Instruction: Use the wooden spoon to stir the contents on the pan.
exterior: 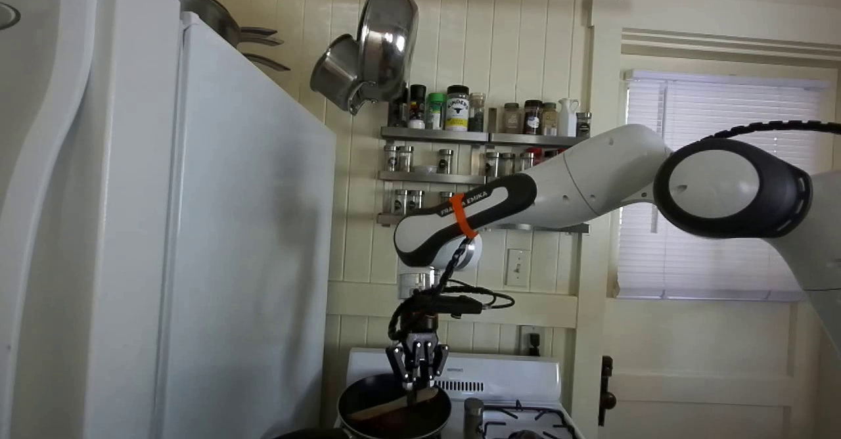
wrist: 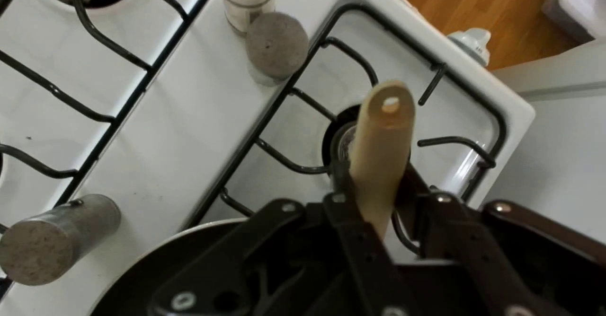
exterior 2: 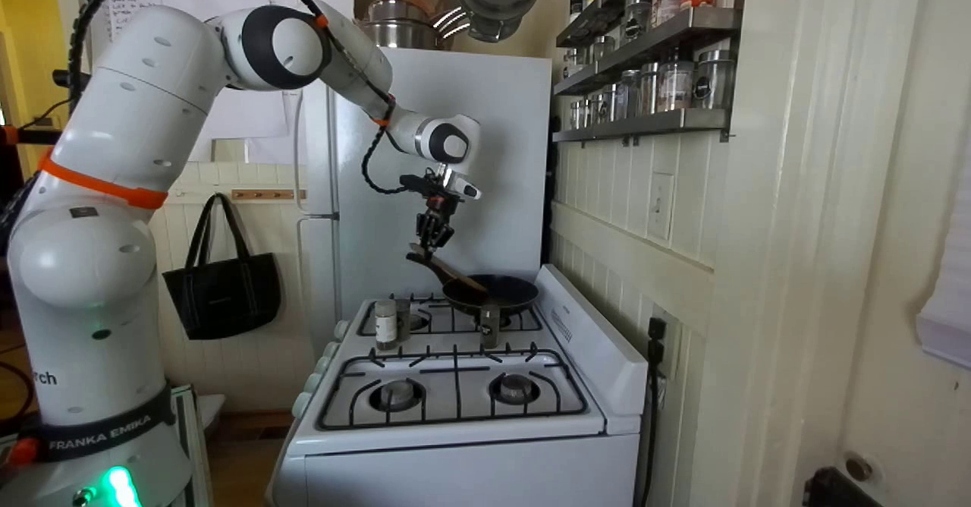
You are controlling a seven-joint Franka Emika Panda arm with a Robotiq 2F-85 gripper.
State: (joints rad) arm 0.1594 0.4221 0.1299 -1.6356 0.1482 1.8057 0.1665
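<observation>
The wooden spoon (wrist: 382,141) is held by its light-tan handle in my gripper (wrist: 377,179); the holed handle end sticks out past the fingers in the wrist view. In both exterior views the gripper (exterior: 416,390) (exterior 2: 428,249) is closed around the spoon (exterior: 381,409) (exterior 2: 464,279). The spoon slants down, with its lower end at or in the black pan (exterior: 364,390) (exterior 2: 512,291). The pan sits on a far burner, and its handle lies below the gripper. Only part of the pan (wrist: 165,264) shows in the wrist view. The pan's contents are too dark to make out.
The white stove (exterior 2: 447,442) has black grates. A metal-topped shaker (wrist: 61,240) (exterior 2: 490,326) stands near the pan, and jars (wrist: 277,46) (exterior 2: 385,325) stand near the front. The fridge (exterior: 256,229) is beside the stove. Spice shelves (exterior: 433,135) and hanging pots (exterior: 387,38) are above.
</observation>
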